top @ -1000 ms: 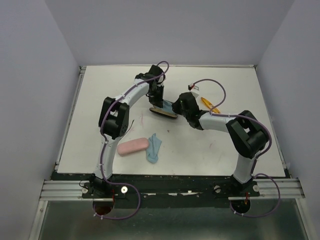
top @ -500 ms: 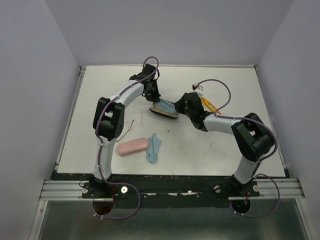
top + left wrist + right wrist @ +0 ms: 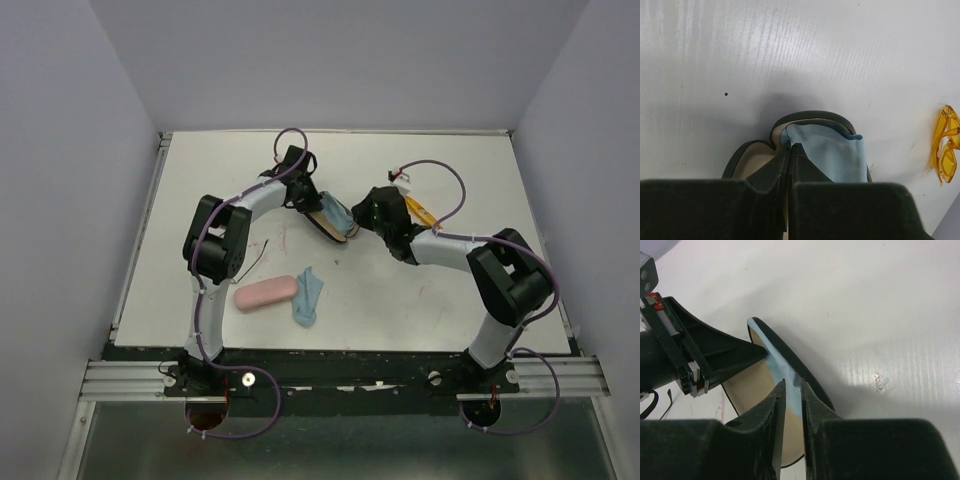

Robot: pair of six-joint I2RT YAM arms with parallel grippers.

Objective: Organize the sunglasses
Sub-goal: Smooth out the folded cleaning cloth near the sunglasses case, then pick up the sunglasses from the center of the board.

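Observation:
The orange-yellow sunglasses (image 3: 420, 209) lie folded on the white table right of both grippers, and show at the right edge of the left wrist view (image 3: 945, 151). The black case (image 3: 327, 222) lies open, with a light-blue cloth (image 3: 339, 211) in it. My left gripper (image 3: 306, 202) is shut on the case's rim (image 3: 810, 116) at the cloth's (image 3: 832, 152) left edge. My right gripper (image 3: 793, 386) is part open on the cloth (image 3: 782, 369) over the case (image 3: 807, 382)'s beige inside. In the top view the right gripper (image 3: 358, 216) is at the case's right end.
A pink case (image 3: 264, 293) and a second light-blue cloth (image 3: 308, 295) lie near the front left of the table. Grey walls close in the table on three sides. The left gripper's fingers (image 3: 720, 357) show in the right wrist view.
My left gripper has dropped and swung left onto the case's rim. The case has turned more diagonal and more of the cloth shows. My right wrist has shifted slightly back.

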